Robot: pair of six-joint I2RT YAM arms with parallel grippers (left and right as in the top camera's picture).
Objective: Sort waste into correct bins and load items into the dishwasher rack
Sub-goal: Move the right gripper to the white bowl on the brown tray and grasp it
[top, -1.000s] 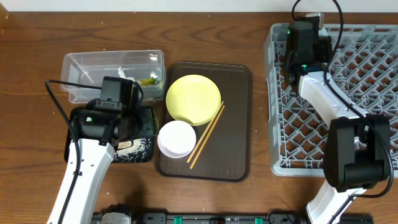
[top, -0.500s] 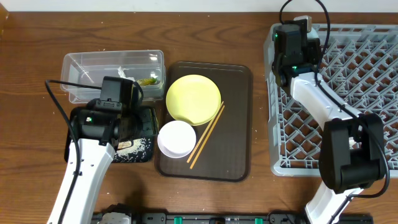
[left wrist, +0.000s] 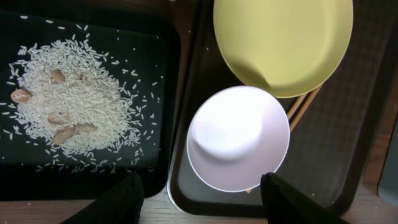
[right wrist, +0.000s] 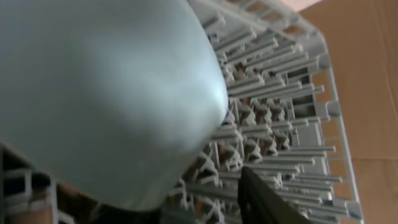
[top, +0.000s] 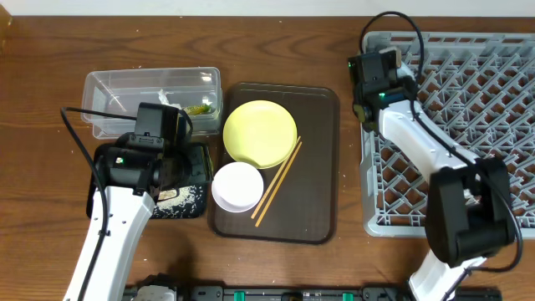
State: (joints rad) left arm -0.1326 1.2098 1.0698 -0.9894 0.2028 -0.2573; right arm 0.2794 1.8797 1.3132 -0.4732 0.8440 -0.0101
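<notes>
My left gripper [top: 163, 159] hangs open and empty over the shallow black tray [top: 194, 205]; in the left wrist view [left wrist: 202, 193] it sits above the rice grains [left wrist: 74, 93] and near the white bowl [left wrist: 238, 137]. The bowl [top: 237, 186], the pale-yellow plate [top: 260, 132] and the chopsticks [top: 278, 181] lie on the brown tray. My right gripper [top: 374, 75] is at the far-left corner of the grey rack [top: 468, 125]. The light-blue bowl [right wrist: 106, 87] fills its wrist view over the rack pegs; one finger [right wrist: 261, 199] shows, apart from the bowl. The cup is out of view.
The clear tub [top: 125, 84] at the back left holds the green-yellow wrapper [top: 199, 109] and the white tissue [top: 165, 98]. The dark brown serving tray [top: 313, 209] lies between the bins and the rack. A cable loops above the right arm.
My right gripper has moved left along the rack's far edge to its left corner. The left arm and the things on the tray have not moved.
</notes>
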